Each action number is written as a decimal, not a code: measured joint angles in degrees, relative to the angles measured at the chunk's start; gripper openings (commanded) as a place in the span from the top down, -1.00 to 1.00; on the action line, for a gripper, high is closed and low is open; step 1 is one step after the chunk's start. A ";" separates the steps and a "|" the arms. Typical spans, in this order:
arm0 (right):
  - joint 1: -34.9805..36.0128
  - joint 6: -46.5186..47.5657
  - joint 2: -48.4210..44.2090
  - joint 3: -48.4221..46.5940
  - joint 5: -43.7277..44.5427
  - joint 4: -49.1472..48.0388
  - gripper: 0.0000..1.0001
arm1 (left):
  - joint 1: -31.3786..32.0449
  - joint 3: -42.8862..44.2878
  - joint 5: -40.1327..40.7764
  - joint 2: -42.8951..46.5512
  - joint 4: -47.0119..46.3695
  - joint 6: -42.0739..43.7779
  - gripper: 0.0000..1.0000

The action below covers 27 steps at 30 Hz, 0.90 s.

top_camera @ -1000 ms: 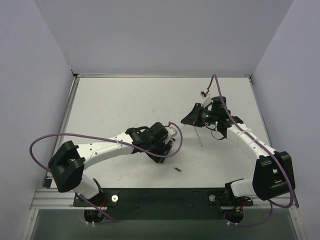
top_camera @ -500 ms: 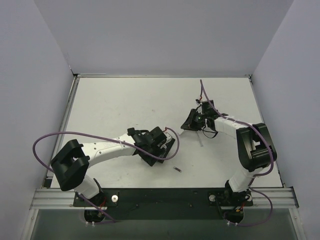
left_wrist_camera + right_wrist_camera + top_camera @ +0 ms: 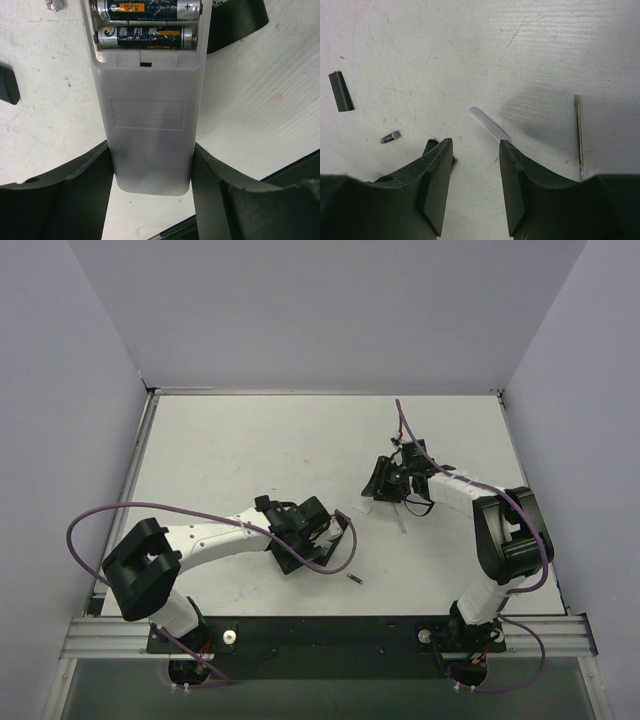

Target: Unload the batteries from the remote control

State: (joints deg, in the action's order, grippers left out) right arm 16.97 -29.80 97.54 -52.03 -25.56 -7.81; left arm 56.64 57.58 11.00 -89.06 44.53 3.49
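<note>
My left gripper [image 3: 322,543] is shut on the remote control [image 3: 344,536], a small pale piece in the top view. In the left wrist view the remote [image 3: 150,90] shows its pale grey back between my fingers [image 3: 85,175], with the compartment open and two batteries [image 3: 145,36] lying side by side in it. A loose battery [image 3: 355,579] lies on the table near the remote; it also shows in the right wrist view [image 3: 390,137]. My right gripper [image 3: 383,483] is open and empty above the table [image 3: 475,200].
A pale translucent strip [image 3: 489,124] lies just ahead of the right fingers, and a thin rod [image 3: 578,135] lies to its right. A small dark flat piece [image 3: 341,91] lies at the far left. White walls surround the table [image 3: 230,450].
My left gripper has shifted slightly left and toward the near edge with the remote. My right arm has folded up, and its gripper has stayed near the strip.
</note>
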 measured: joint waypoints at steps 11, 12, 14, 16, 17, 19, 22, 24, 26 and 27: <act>-0.50 3.78 -12.76 0.22 1.68 5.27 0.20 | -1.95 -0.68 -5.97 0.02 2.14 12.52 1.00; -0.50 4.13 -13.92 0.50 1.81 5.42 0.19 | -2.51 -1.31 -6.47 0.13 2.10 13.77 1.00; -0.52 4.61 -15.76 1.16 1.88 5.84 0.19 | -3.67 -2.95 -7.08 0.76 2.12 15.91 1.00; -0.55 4.96 -17.38 1.88 1.99 6.91 0.19 | -4.72 -5.16 -7.15 2.29 2.27 18.69 1.00; -0.55 5.18 -18.01 2.23 2.03 7.48 0.19 | -5.11 -6.10 -7.15 3.26 2.32 20.02 1.00; -0.55 5.73 -19.04 2.73 2.16 8.72 0.18 | -5.49 -7.50 -7.10 5.40 2.29 22.71 1.00; -0.55 6.36 -20.26 2.84 2.56 10.60 0.16 | -5.46 -7.85 -7.48 6.95 1.81 25.68 1.00; -0.55 7.02 -21.33 2.84 3.37 12.02 0.15 | -5.38 -7.85 -7.72 6.64 1.25 27.34 1.00; -0.55 7.61 -22.40 2.84 4.26 13.44 0.14 | -5.20 -7.85 -7.72 5.42 1.07 28.57 1.00; -0.55 7.93 -22.91 2.84 4.39 14.29 0.14 | -5.14 -7.85 -7.69 4.63 1.01 28.94 1.00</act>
State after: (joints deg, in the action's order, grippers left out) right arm 16.43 -21.87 74.63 -49.19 -21.17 6.48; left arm 51.51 49.74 3.31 -84.42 45.54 32.42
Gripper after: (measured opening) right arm 0.425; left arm 0.659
